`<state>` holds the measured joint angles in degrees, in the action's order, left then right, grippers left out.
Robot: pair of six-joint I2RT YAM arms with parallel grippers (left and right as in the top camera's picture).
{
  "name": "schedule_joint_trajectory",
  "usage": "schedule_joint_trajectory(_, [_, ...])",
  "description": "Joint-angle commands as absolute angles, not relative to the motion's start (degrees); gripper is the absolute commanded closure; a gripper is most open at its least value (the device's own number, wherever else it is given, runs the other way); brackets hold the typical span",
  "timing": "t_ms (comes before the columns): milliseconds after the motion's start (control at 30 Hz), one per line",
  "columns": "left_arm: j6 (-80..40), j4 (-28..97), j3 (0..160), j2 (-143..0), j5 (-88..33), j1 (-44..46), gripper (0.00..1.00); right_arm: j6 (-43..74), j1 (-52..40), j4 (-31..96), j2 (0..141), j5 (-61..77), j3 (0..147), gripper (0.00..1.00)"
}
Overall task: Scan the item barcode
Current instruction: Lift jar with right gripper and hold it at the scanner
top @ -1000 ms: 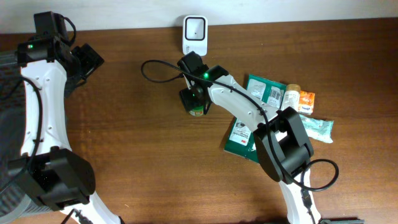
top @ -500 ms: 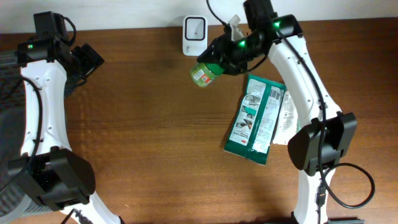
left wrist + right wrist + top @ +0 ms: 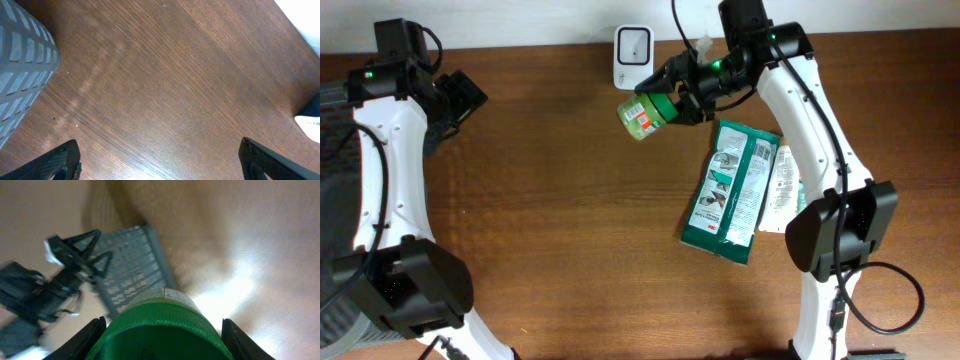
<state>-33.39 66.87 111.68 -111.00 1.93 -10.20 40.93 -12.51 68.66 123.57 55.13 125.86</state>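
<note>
At the far left of the overhead view, a grey slatted basket (image 3: 334, 180) sits at the edge of the wooden table (image 3: 550, 220), and the left arm reaches up along it toward the back corner. The left gripper (image 3: 460, 95) hangs there well away from everything on the table. In the left wrist view its jaws are spread wide, one dark fingertip (image 3: 62, 160) in each lower corner, with only bare wood between them and a corner of the basket (image 3: 22, 75) at upper left. Toward the middle of the back edge, a small white scanner (image 3: 632, 55) stands upright against the wall. Just beside it, slightly forward and to the right, the green-capped bottle (image 3: 642, 114) is held off the table, lying nearly on its side with its base pointing left and its label turned up toward the overhead camera. The right gripper (image 3: 667, 103) pinches it at the green cap end. In the right wrist view the cap fills the bottom of the picture, with a finger (image 3: 91, 337) pressed against each side, and the distant basket (image 3: 135, 265) is blurred beyond. Further right, a green packet (image 3: 728, 190) lies flat on the wood, with a paler packet (image 3: 782, 190) just beside it and partly under the right arm.
</note>
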Motion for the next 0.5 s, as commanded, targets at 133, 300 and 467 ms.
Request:
schedule_joint_trajectory(133, [-32.45, 66.98, 112.66, -110.13, 2.37, -10.31, 0.01, 14.09, -20.69, 48.1, 124.42, -1.19, 126.76, 0.68])
schedule_joint_trajectory(300, [-32.45, 66.98, 112.66, -110.13, 2.39, -10.31, 0.01, 0.12, -22.44, 11.73, 134.82, -11.42, 126.76, 0.59])
schedule_joint_trajectory(467, [-32.45, 66.98, 112.66, -110.13, 2.37, -10.31, 0.01, -27.79, -22.48, -14.74, 146.47, -11.0, 126.76, 0.53])
